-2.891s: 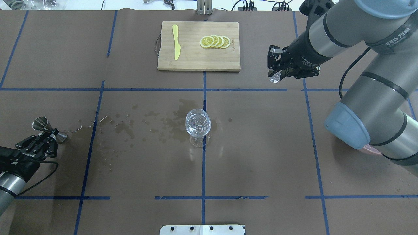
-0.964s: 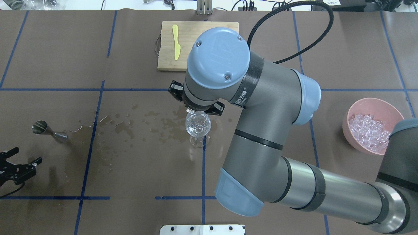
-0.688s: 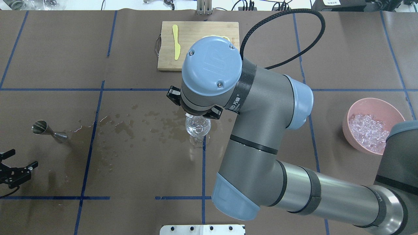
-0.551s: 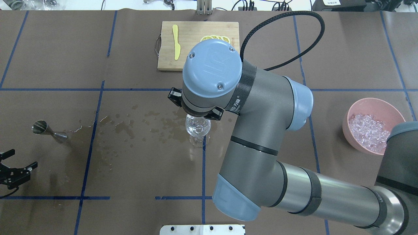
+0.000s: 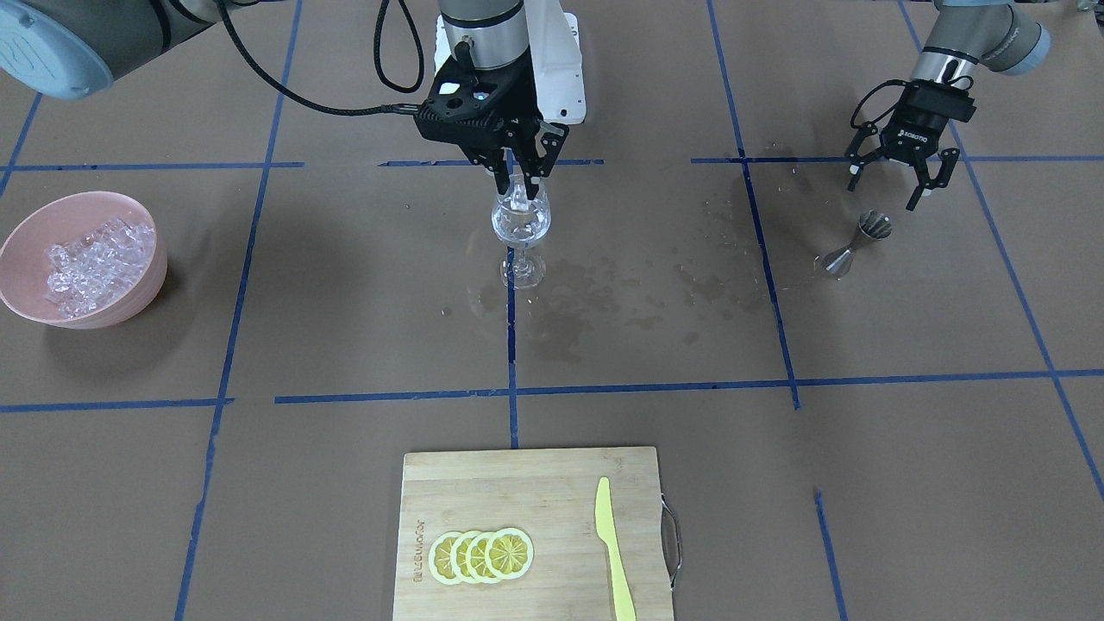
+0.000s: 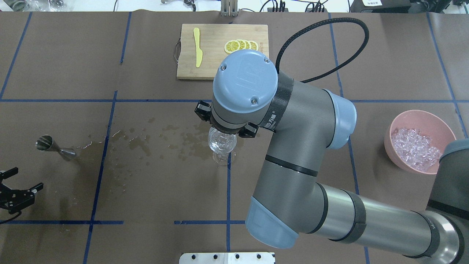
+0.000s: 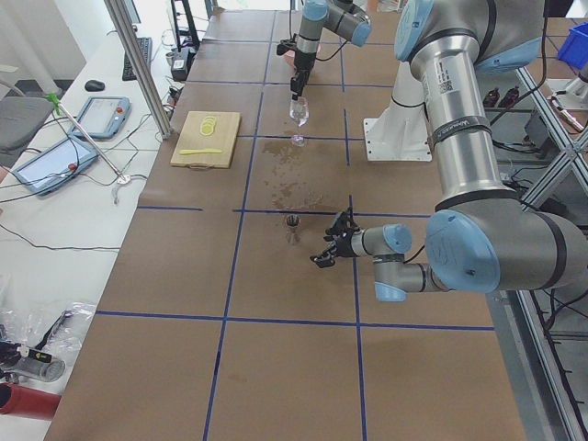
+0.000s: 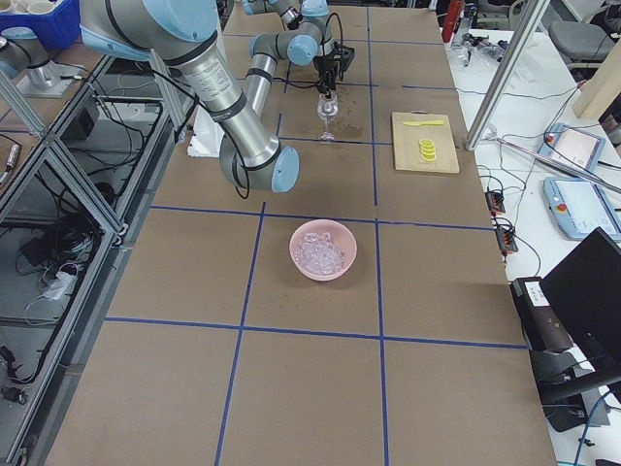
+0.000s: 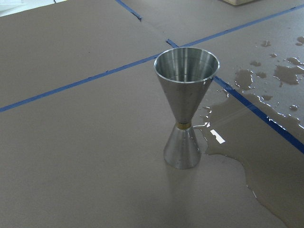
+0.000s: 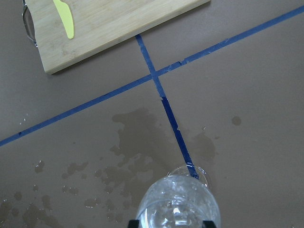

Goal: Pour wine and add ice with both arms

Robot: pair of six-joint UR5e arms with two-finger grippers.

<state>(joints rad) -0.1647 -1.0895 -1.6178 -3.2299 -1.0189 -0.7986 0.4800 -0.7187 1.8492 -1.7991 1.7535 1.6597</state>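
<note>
A clear wine glass [image 5: 520, 226] stands upright at the table's middle, also seen in the overhead view [image 6: 221, 145]. My right gripper [image 5: 517, 188] hangs straight down over its mouth, just starting to open, an ice cube still between its fingertips. In the right wrist view the glass bowl [image 10: 178, 204] holds clear ice; I cannot tell the wine apart from it. The pink bowl [image 5: 26, 226] holds several ice cubes [image 5: 86, 259]. My left gripper [image 5: 893, 185] is open and empty, apart from the upright steel jigger [image 5: 858, 241], which fills the left wrist view [image 9: 185, 109].
A wooden cutting board [image 5: 535, 492] with lemon slices [image 5: 481, 555] and a yellow knife [image 5: 614, 552] lies on the far side. Wet spill patches [image 5: 638, 293] lie between glass and jigger. My right arm's elbow [image 6: 293, 165] spans the near right of the table.
My right arm swung from the back right with an ice cube to over the glass and now hangs there just starting to open, the cube still between its fingertips. My left gripper drew back from the jigger toward the robot.
</note>
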